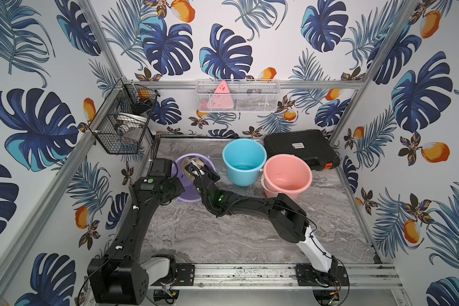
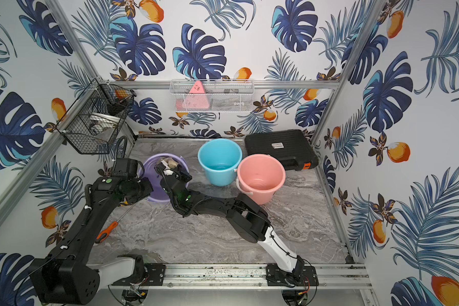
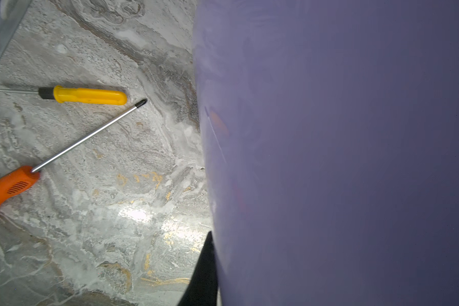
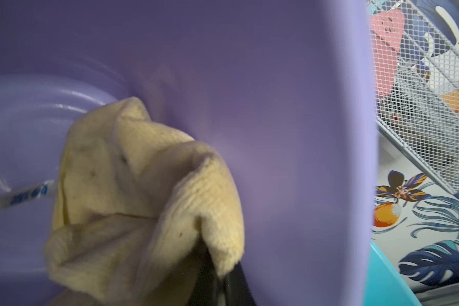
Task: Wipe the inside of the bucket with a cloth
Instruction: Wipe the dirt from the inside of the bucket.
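Note:
The purple bucket (image 1: 180,164) (image 2: 149,165) stands at the back left of the marble table. My right gripper (image 1: 190,167) (image 2: 161,169) reaches down into its mouth. In the right wrist view this gripper (image 4: 223,276) is shut on the bunched pale yellow cloth (image 4: 143,185), which lies against the bucket's inner wall (image 4: 276,106) near the rim. A bit of cloth (image 1: 195,160) shows in a top view. My left gripper (image 1: 177,185) (image 2: 146,185) is shut on the bucket's near rim. One black finger (image 3: 203,275) lies along the outer wall (image 3: 329,159); the other is hidden.
A blue bucket (image 1: 244,159) and a pink bucket (image 1: 286,174) stand right of the purple one, with a black case (image 1: 300,148) behind them. A yellow screwdriver (image 3: 88,95) and an orange one (image 2: 106,231) lie on the table under my left arm. Wire baskets (image 1: 122,124) (image 1: 237,95) hang on the walls.

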Controlling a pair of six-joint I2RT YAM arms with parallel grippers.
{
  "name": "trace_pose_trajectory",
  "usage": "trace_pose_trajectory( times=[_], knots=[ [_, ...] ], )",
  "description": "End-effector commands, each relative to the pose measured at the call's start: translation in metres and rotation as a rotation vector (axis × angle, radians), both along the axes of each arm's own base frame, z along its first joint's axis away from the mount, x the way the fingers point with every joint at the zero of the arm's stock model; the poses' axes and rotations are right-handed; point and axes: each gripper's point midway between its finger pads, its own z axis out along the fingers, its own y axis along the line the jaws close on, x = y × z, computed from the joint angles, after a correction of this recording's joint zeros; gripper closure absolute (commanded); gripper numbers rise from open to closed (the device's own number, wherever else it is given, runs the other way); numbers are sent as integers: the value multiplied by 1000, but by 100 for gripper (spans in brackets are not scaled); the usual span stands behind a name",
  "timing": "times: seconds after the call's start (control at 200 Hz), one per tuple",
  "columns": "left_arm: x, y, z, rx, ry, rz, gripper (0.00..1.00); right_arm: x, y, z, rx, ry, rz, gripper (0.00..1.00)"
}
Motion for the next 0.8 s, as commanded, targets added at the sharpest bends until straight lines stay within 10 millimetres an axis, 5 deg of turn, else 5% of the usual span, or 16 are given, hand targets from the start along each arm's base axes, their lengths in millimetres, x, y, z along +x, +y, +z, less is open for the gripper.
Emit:
trace_pose_trajectory(
  times=[0.0,0.27,0.56,0.796],
  knots=[
    [11,9,9,40,-59,56,100,-8,-13,16,-33,-11,-66,100],
    [14,9,8,39,-63,56,100,-42,-8,-27,40,373,62,100],
    [18,5,11,15,-75,51,100,-91,42,-62,196,774,283,100],
    [19,-1,14,-21,-92,46,100,-132,80,-53,355,992,543,100]
  ],
)
